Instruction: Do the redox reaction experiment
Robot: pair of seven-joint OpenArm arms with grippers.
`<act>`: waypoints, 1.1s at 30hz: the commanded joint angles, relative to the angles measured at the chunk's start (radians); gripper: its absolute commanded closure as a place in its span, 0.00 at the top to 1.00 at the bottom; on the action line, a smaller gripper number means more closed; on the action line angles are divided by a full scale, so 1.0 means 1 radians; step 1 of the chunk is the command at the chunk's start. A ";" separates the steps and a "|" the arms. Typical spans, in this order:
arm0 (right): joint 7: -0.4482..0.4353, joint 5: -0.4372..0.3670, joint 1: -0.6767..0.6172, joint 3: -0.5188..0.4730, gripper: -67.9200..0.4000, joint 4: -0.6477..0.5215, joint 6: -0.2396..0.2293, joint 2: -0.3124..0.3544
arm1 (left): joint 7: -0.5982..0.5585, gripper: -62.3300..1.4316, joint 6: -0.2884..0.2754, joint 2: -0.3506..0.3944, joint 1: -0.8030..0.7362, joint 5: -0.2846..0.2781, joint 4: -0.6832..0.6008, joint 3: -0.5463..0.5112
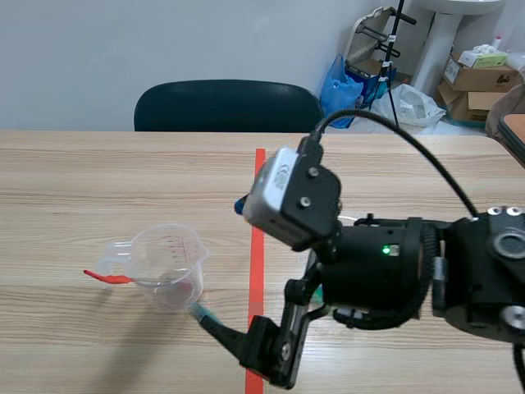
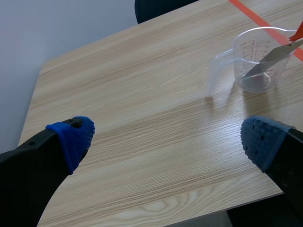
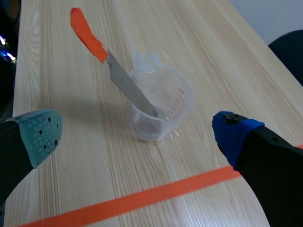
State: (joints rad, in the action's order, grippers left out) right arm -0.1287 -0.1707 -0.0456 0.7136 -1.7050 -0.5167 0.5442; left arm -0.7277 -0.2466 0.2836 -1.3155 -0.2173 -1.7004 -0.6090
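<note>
Probably felt light, slippery: see-through plastic measuring cup [image 1: 168, 264], orange-handled metal blade [image 3: 127, 87] inside.
Best held by side handle [image 2: 216, 71]; saw left gripper [image 2: 168, 141], right gripper [image 3: 137, 135] wide open.

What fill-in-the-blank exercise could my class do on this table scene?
1. The knife leans in the clear cup with its ___ down inside.
2. Both arms' jaws stand ___, holding nothing.
3. In the scene view, the cup stands to the ___ of the orange tape line.

Missing words: blade; open; left.
</note>
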 commanded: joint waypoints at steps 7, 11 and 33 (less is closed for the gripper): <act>-0.081 0.049 0.116 0.104 1.00 0.108 0.004 -0.108 | -0.016 1.00 -0.002 0.000 -0.001 -0.014 -0.017 0.002; -0.082 0.085 0.158 0.147 1.00 0.153 0.012 -0.164 | -0.016 1.00 -0.002 0.000 -0.001 -0.014 -0.017 0.002; -0.116 0.142 0.281 0.225 0.80 0.271 0.087 -0.278 | -0.017 1.00 -0.003 0.000 -0.001 -0.014 -0.017 0.002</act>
State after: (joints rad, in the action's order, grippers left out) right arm -0.2317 -0.0223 0.2184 0.9428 -1.4220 -0.4335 0.2634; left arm -0.7277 -0.2466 0.2836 -1.3155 -0.2173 -1.7008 -0.6090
